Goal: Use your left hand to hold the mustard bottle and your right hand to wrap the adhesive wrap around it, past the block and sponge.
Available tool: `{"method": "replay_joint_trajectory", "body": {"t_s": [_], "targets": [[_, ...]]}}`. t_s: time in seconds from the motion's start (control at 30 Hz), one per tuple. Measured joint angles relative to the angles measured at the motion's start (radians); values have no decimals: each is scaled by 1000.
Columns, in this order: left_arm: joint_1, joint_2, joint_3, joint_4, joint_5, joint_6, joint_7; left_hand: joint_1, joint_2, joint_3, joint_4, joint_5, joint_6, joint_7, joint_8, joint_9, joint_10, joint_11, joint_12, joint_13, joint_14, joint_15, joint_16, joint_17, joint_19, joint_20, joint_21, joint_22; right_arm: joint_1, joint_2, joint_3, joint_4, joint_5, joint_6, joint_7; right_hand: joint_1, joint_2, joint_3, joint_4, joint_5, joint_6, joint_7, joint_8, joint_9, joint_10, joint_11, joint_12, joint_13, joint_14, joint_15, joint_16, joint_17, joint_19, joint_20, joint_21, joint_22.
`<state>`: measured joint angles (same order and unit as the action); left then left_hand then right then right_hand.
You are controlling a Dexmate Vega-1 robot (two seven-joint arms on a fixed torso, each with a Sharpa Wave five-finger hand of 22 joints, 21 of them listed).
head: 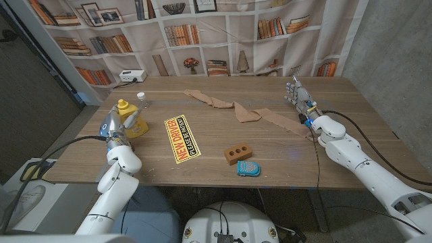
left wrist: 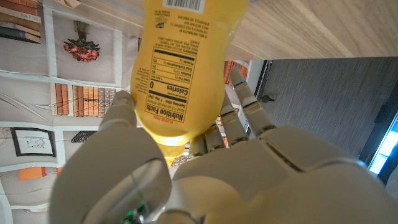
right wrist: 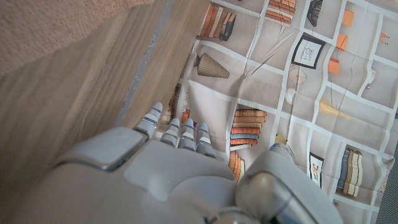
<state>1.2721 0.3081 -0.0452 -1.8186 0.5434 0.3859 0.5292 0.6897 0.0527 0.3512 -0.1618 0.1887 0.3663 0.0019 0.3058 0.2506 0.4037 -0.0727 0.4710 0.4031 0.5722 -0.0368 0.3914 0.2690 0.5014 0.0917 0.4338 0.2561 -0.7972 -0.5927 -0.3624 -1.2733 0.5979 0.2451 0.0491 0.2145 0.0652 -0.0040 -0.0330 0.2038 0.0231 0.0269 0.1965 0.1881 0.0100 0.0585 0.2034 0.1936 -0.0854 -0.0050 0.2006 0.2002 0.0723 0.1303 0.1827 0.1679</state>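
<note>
Standing upright near the left edge of the table [head: 202, 158], the mustard bottle [head: 128, 116] was already inside the still part-open left hand [head: 116, 127]; the left wrist view showed its fingers [left wrist: 245, 106] and thumb curled around the yellow body of the bottle, but not yet closed on it, so I judged this as not yet a real hold. The right hand [head: 297, 94] was at the opposite side, near the far right part of the table, with its fingers apart and holding nothing; it seemed to stand on its edge, but how exactly it lay I could not tell. The adhesive wrap [head: 236, 108] lay as a long tan strip across the far middle of the table, its long axis running from about 10 o'clock to 4 o'clock in the head view. Its right end reached just beside the right hand, at about 5 o'clock from it, so this hand was clearly the nearer one to the wrap. From that end the bottle lay toward 9 o'clock, well apart. The block [head: 237, 154] and the blue sponge [head: 248, 168] were near the front edge, at about 5 o'clock from the middle of the wrap, and a yellow sign [head: 180, 138] lay between them and the bottle. The next move probably was to close the left hand on the bottle.
</note>
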Motion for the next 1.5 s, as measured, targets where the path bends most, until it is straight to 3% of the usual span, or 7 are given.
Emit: {"method": "replay_joint_trajectory", "body": {"t_s": [0.27, 0.43, 0.67, 0.9, 1.07, 1.17, 1.5], "targets": [[-7, 3, 3, 11, -10, -18, -12, 22, -16, -1, -4, 8, 95, 5, 57, 31, 99, -4, 85, 44, 96, -38, 68, 49, 35, -24, 46, 21, 0, -3, 0, -4, -1, -3, -1, 0, 0, 0, 0, 0, 0, 0, 0, 0, 0, 0, 0, 0, 0, 0, 0, 0, 0, 0, 0, 0], [-12, 3, 6, 22, -19, -31, -21, 30, -24, -2, -6, 14, 101, 4, 85, 52, 132, -11, 128, 73, 134, -59, 113, 89, 44, -33, 65, 31, 0, -6, 0, -8, -2, -4, -1, 0, 0, 0, 0, 0, 0, 0, 0, 0, 0, 0, 0, 0, 0, 0, 0, 0, 0, 0, 0, 0], [-15, 4, 7, 29, -31, -50, -29, 50, -44, -11, -10, 19, 163, 0, 121, 88, 164, -14, 188, 124, 149, -69, 177, 162, 49, -38, 97, 56, -1, -9, 1, -13, -2, -5, -1, 0, 0, 0, 0, 0, 0, 0, 0, 0, 0, 0, 0, 0, 0, 0, 0, 0, 0, 0, 0, 0], [-21, 1, 13, 42, -44, -69, -38, 109, -56, -41, -9, 36, 243, -22, 205, 179, 204, -38, 306, 246, 178, -79, 312, 293, 49, -38, 175, 118, -7, -12, 3, -22, -2, -6, -3, 0, 0, 0, 0, 0, 0, 0, 0, 0, 0, 0, 0, 0, 0, 0, 0, 0, 0, 0, 0, 0], [-23, -4, 16, 49, -54, -90, -36, 144, -88, -69, -2, 59, 217, -42, 319, 337, 235, -55, 448, 420, 205, -105, 437, 379, 54, -44, 276, 187, -12, -14, 6, -27, -1, -6, -6, 0, 0, 0, 0, 0, 0, 0, 0, 0, 0, 0, 0, 0, 0, 0, 0, 0, 0, 0, 0, 0], [-24, -9, 16, 57, -61, -103, -32, 152, -91, -70, 0, 67, 183, -41, 372, 416, 235, -55, 496, 457, 201, -113, 469, 392, 39, -43, 322, 214, -15, -15, 7, -30, 1, -7, -7, 0, 0, 0, 0, 0, 0, 0, 0, 0, 0, 0, 0, 0, 0, 0, 0, 0, 0, 0, 0, 0], [-20, -21, 13, 70, -86, -176, -9, 195, -119, 23, 34, 58, 79, -27, 434, 547, 210, -59, 519, 554, 190, -123, 493, 415, 1, -45, 430, 278, -26, -18, 12, -38, 7, -6, -9, 0, 0, 0, 0, 0, 0, 0, 0, 0, 0, 0, 0, 0, 0, 0, 0, 0, 0, 0, 0, 0]]}}
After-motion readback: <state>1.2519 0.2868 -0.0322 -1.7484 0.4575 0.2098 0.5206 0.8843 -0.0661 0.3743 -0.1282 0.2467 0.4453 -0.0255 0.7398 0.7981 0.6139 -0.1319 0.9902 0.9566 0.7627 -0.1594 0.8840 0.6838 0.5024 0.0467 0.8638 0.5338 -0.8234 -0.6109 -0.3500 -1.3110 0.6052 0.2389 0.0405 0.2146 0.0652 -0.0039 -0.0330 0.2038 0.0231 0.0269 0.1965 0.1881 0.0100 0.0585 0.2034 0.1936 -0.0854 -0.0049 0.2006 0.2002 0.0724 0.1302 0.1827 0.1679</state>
